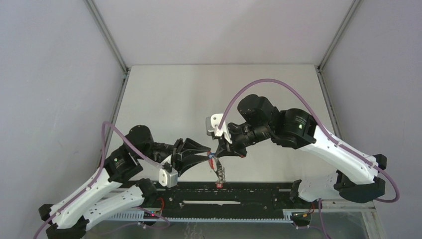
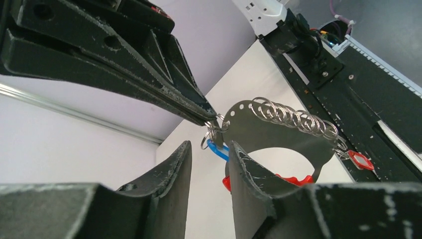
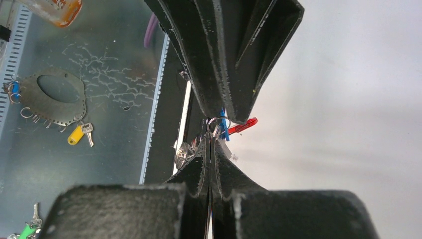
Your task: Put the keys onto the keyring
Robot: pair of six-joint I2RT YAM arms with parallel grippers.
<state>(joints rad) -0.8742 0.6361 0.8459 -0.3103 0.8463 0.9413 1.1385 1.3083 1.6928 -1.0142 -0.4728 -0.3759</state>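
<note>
The keyring (image 2: 278, 130) hangs in the air between my two grippers. It is a dark curved plate with holes, a row of silver rings (image 2: 293, 117) and a red band (image 2: 294, 179) below. A key with a red tag (image 2: 359, 159) hangs from its far end, low in the top view (image 1: 219, 185). The blue tag (image 2: 216, 148) sits at the near end, by a small ring. My right gripper (image 3: 210, 142) is shut on that near end of the keyring (image 1: 219, 172). My left gripper (image 2: 210, 149) is open by a narrow gap just under the blue tag (image 3: 225, 127).
A black rail (image 1: 239, 196) runs along the table's near edge under the keyring. Below it, on a glass surface, lie a second dark perforated plate (image 3: 54, 97), a yellow-tagged key (image 3: 77, 134) and a green-tagged key (image 3: 30, 230). Grey walls stand left, right and behind.
</note>
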